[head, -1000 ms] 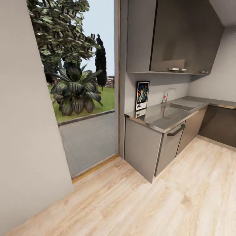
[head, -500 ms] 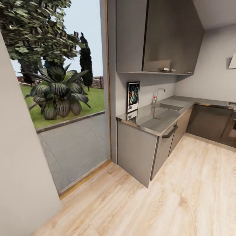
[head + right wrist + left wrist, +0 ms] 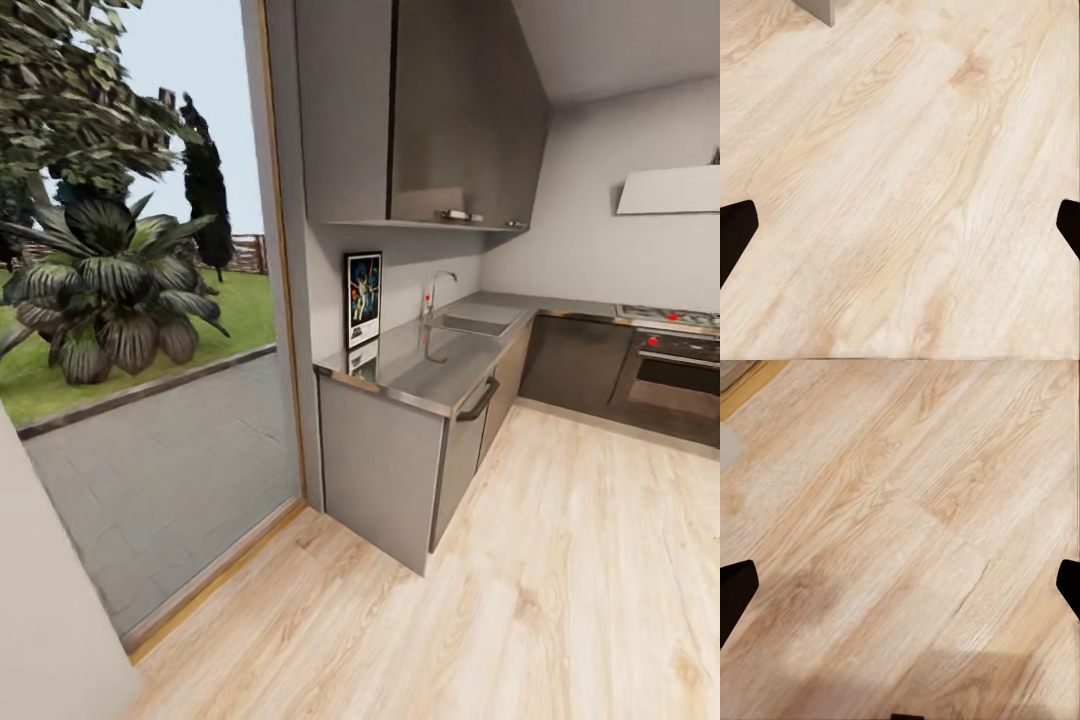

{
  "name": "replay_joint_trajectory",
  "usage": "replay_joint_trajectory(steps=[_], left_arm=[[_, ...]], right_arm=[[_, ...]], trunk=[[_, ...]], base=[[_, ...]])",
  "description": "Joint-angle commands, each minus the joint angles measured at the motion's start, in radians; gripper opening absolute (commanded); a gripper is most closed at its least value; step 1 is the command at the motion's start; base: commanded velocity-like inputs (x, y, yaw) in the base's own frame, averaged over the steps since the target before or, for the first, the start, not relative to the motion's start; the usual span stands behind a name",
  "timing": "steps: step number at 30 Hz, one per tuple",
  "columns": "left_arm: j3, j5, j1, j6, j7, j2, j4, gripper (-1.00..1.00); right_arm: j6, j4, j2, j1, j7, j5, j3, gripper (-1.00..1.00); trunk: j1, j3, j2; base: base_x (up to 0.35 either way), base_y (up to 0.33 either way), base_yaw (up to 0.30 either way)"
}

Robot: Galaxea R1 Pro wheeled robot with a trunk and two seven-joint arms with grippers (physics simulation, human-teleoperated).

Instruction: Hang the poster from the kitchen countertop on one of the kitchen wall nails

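The poster (image 3: 363,298) stands upright on the kitchen countertop (image 3: 430,368), leaning against the wall at the worktop's near end, under the wall cabinets. It has a black frame, a white border and blue-black artwork, and its reflection shows on the shiny steel. The sink and chrome tap (image 3: 436,287) lie farther along the same worktop. In the left wrist view my left gripper (image 3: 900,585) is open over bare wooden floor, its dark fingertips (image 3: 735,589) far apart. My right gripper (image 3: 900,225) is open too, above floorboards, with nothing between its fingers.
Grey cabinet fronts (image 3: 385,465) stand below the worktop, and a dishwasher handle (image 3: 477,398) sticks out. A glass door (image 3: 150,400) to the garden is at the left. An oven (image 3: 675,385) and a hood (image 3: 668,190) are at the right. Light wooden floor (image 3: 560,580) lies ahead.
The head view has swung rightward, so the counter and poster sit further left in it, and the oven and hood have come into sight. The poster itself has not moved.
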State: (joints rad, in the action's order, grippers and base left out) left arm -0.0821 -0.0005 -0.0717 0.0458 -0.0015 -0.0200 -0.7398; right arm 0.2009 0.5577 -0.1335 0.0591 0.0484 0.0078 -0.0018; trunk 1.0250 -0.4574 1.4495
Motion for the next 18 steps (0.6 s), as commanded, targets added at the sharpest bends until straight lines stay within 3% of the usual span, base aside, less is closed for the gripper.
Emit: replay_joint_trajectory(steps=[1, 6, 11, 18], left_arm=[[-0.001, 0.000, 0.000, 0.002, 0.000, 0.000, -0.001, 1.00], [-0.001, -0.001, 0.000, 0.002, 0.000, 0.000, 0.000, 1.00], [-0.001, -0.001, 0.000, 0.001, 0.000, 0.000, 0.000, 1.00], [-0.001, -0.001, 0.000, 0.002, 0.000, 0.000, 0.000, 1.00]], right_arm=[[0.003, -0.001, 0.000, 0.001, 0.002, 0.001, 0.000, 1.00], [0.003, -0.001, 0.000, 0.001, 0.002, 0.001, 0.000, 1.00], [0.003, -0.001, 0.000, 0.001, 0.002, 0.001, 0.000, 1.00], [0.003, -0.001, 0.000, 0.001, 0.002, 0.000, 0.000, 1.00]], trunk=[[0.000, 0.000, 0.000], [0.000, 0.002, 0.000], [0.000, 0.002, 0.000], [0.000, 0.002, 0.000]], base=[[0.007, 0.005, -0.300], [0.053, 0.088, -0.252], [0.177, 0.255, -0.091], [0.170, 0.288, -0.261]])
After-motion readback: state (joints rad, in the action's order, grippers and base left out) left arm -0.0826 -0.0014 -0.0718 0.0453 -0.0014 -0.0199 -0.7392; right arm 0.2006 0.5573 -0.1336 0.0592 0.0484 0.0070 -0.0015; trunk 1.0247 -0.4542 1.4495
